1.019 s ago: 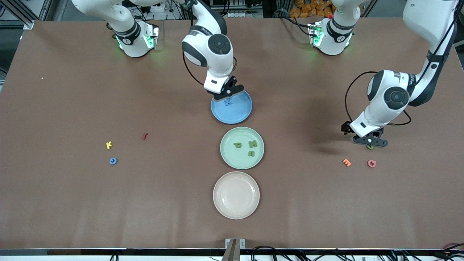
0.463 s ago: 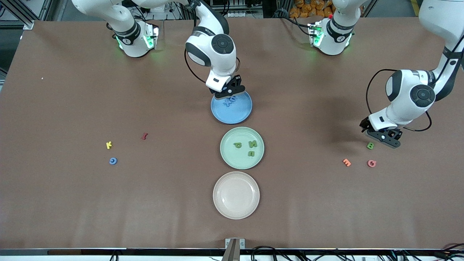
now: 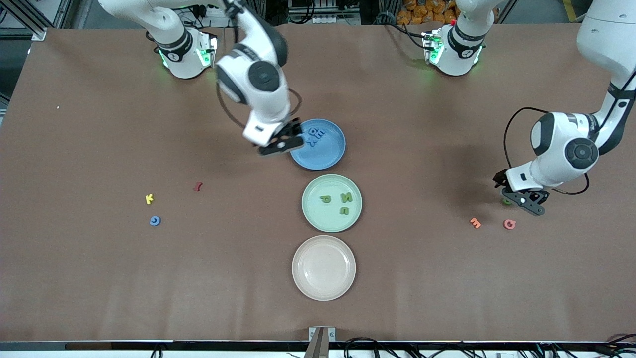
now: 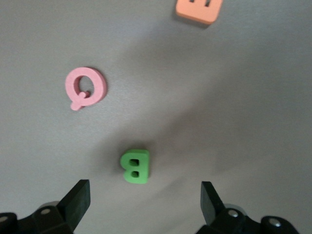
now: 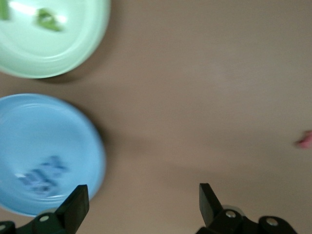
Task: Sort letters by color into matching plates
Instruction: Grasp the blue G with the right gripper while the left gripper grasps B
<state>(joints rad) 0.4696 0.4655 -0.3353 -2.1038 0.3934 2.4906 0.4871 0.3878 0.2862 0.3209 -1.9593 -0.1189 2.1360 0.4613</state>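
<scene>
While your left gripper point(image 4: 141, 195) hangs spread over the green B point(image 4: 135, 166), your right gripper point(image 5: 141, 204) hangs spread, empty, beside the blue plate point(image 3: 328, 154).

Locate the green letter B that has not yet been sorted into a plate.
The green letter B lies on the table toward the left arm's end, under the open left gripper, with the pink Q and orange E close by.

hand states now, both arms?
Left hand: open, empty, over the green B.
Right hand: open, empty, beside the blue plate.
</scene>
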